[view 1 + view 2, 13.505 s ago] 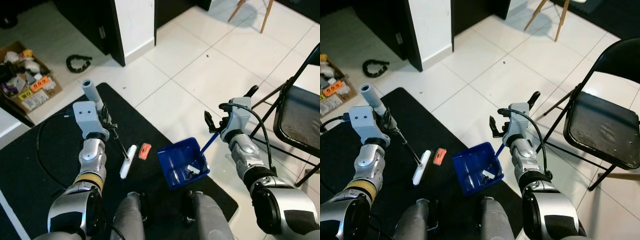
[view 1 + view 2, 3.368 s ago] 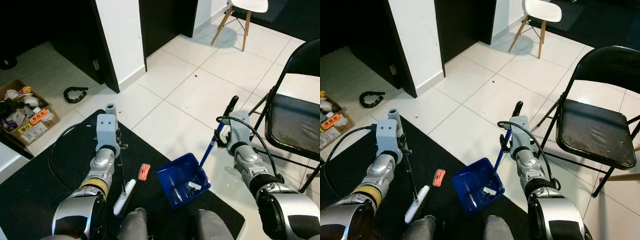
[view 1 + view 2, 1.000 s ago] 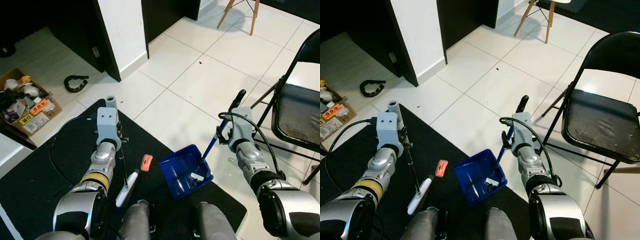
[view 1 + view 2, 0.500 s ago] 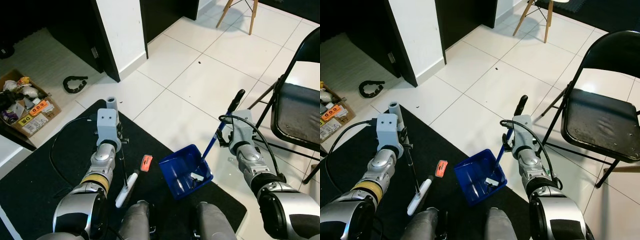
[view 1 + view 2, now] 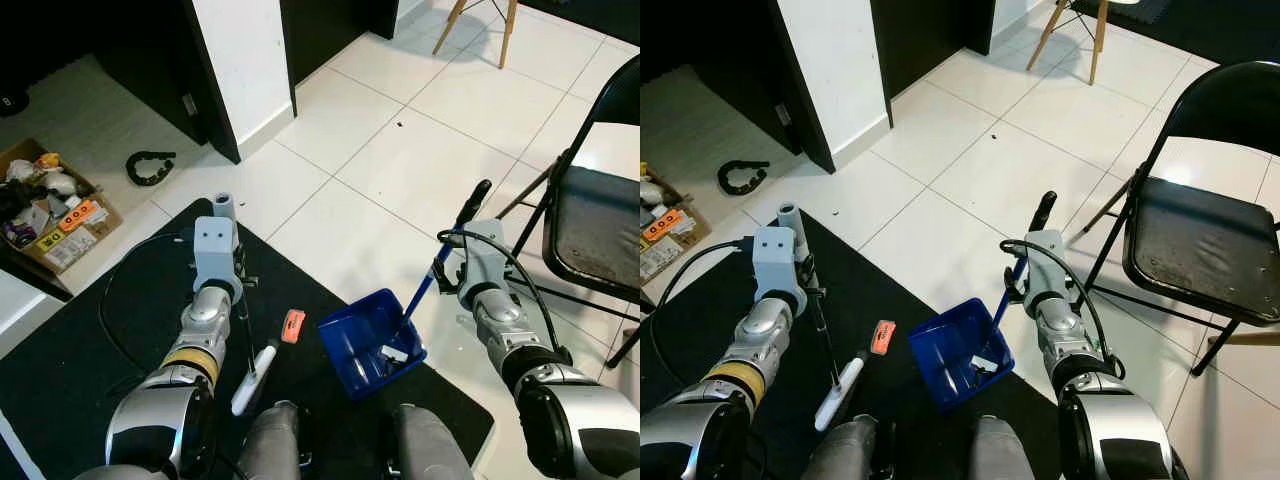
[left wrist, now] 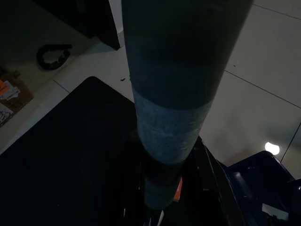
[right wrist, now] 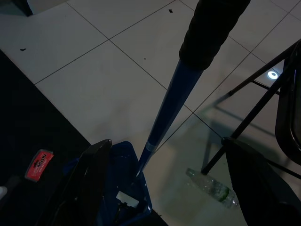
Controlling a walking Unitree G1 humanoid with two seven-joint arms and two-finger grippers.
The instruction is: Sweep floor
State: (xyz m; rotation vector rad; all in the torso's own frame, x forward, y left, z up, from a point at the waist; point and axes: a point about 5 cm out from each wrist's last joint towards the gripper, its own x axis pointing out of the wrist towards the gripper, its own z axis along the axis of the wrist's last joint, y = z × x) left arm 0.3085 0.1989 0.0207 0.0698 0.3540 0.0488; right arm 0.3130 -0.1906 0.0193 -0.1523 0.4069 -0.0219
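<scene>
Broom (image 5: 250, 368): thin dark rod ending in a white head, which rests on the black mat (image 5: 70, 380) just in front of the robot's left leg; grey handle top stands above the wrist. The rod runs steeply, its top near the left gripper (image 5: 238, 288) and its head lower and nearer the robot. The left gripper's fingers are closed round the rod.

Dustpan (image 5: 368, 340): deep blue tray, open mouth turned toward the broom, sitting at the mat's edge where it meets the white tile floor (image 5: 400, 150); a white scrap (image 5: 393, 353) and dark bits lie inside. Its blue handle (image 5: 428, 284), black-gripped at the top, rises tilted up and away to the robot's right. The right gripper (image 5: 447, 270) is open around this handle.

Orange packet (image 5: 291, 325): flat on the mat between broom head and dustpan, apart from both.

Change from half a second before: none noticeable; broom, dustpan and packet lie as they did.

Also present: black folding chair (image 5: 595, 225) to the right, cardboard box (image 5: 55, 205) of clutter to the left.
</scene>
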